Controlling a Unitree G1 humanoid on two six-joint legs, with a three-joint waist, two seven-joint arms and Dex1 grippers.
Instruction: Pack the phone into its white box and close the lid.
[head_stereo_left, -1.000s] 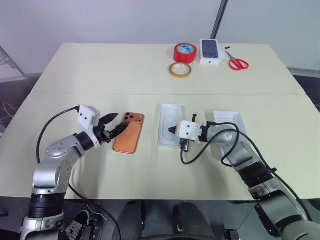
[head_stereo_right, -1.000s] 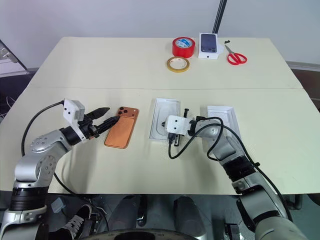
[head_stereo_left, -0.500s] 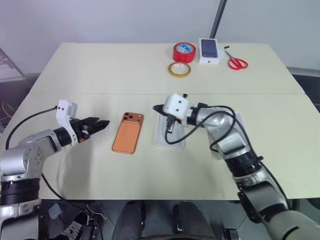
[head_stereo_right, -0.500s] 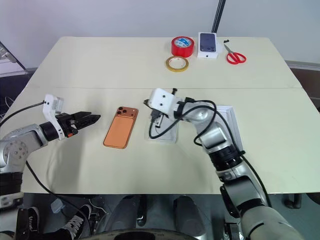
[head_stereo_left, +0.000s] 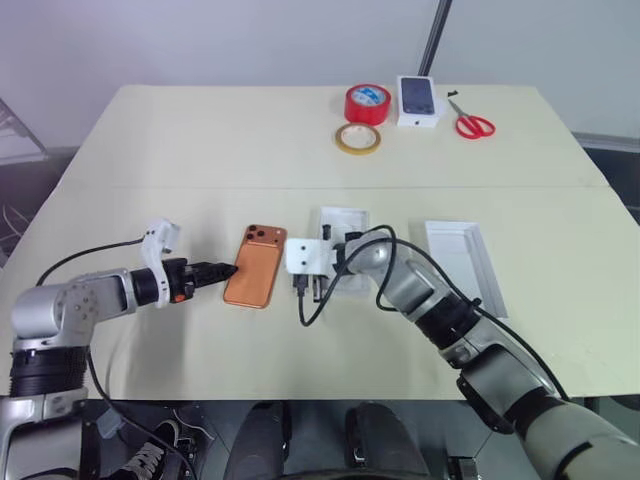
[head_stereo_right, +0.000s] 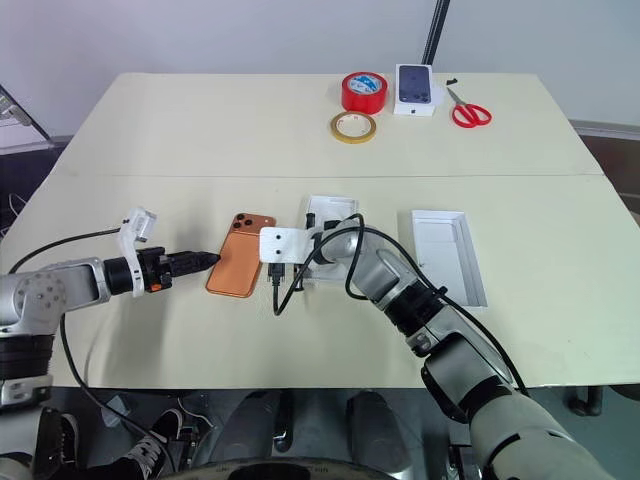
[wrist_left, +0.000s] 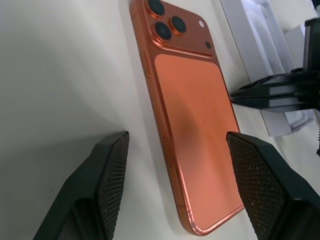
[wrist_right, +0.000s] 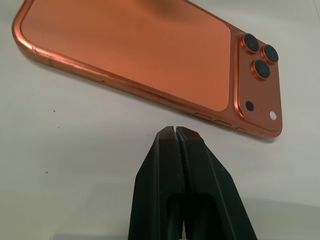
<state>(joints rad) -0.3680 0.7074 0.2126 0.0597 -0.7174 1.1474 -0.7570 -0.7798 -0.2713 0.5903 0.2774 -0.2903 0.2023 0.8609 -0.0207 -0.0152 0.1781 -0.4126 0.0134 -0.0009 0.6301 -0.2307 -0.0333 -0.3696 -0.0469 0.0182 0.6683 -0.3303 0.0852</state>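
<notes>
A: Table (head_stereo_left: 200, 140) is filling most of the frame. What's sitting where?

B: The lid (head_stereo_left: 465, 262) is lying open-side up at centre right. The white box (head_stereo_left: 343, 240) is sitting mid-frame, partly covered by the right arm. The phone (head_stereo_left: 256, 266) is lying back-up just left of centre, lenses toward the far edge, not in the box.

A: Grippers?

B: Left gripper (wrist_left: 175, 187) is pointing at the phone's left long edge, fingers (wrist_left: 112, 172) spread, straddling the near corner, not gripping. Right gripper (wrist_right: 175, 135) is sitting just off the phone's right long edge, fingers pressed together, holding nothing.

A: Far edge?

B: Red tape roll (head_stereo_left: 370, 103), small white box with a phone picture (head_stereo_left: 420, 102), red-handled scissors (head_stereo_left: 473, 123), and a tan tape ring (head_stereo_left: 359, 139) are sitting at upper centre-right.
</notes>
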